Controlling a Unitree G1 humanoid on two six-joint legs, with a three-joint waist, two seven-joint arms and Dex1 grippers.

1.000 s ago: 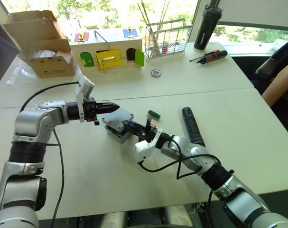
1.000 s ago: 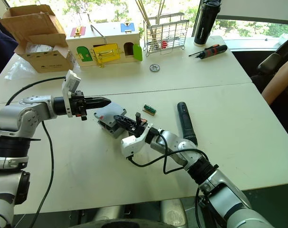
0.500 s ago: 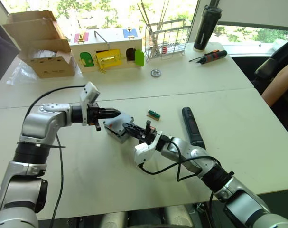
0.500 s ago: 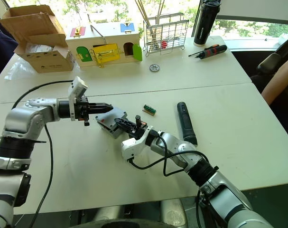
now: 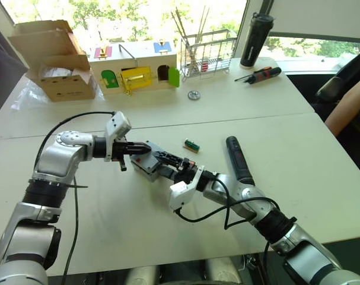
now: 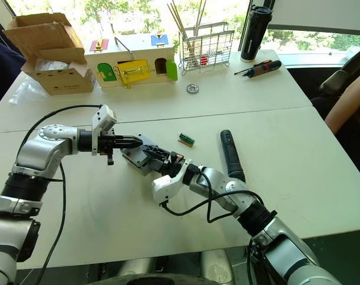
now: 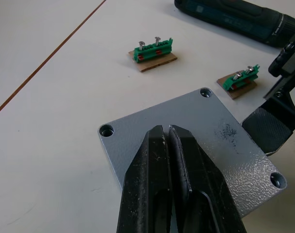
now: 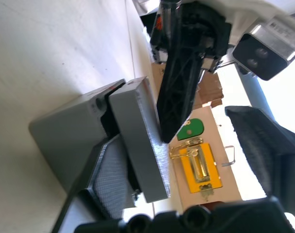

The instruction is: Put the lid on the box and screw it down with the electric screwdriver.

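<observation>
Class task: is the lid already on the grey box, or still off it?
On, but not seated flush. The lid lies atop the box, skewed with a gap showing. The left gripper, shut, presses on it.

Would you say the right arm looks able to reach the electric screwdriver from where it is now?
Probably yes: the electric screwdriver lies unobstructed on the table beside the right forearm, though the right gripper is at the lid.

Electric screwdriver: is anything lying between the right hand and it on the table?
Nothing visible lies between them. The electric screwdriver lies free on the white table, beside the right forearm. The right hand is at the box and lid, and the small green part lies off that path.
</observation>
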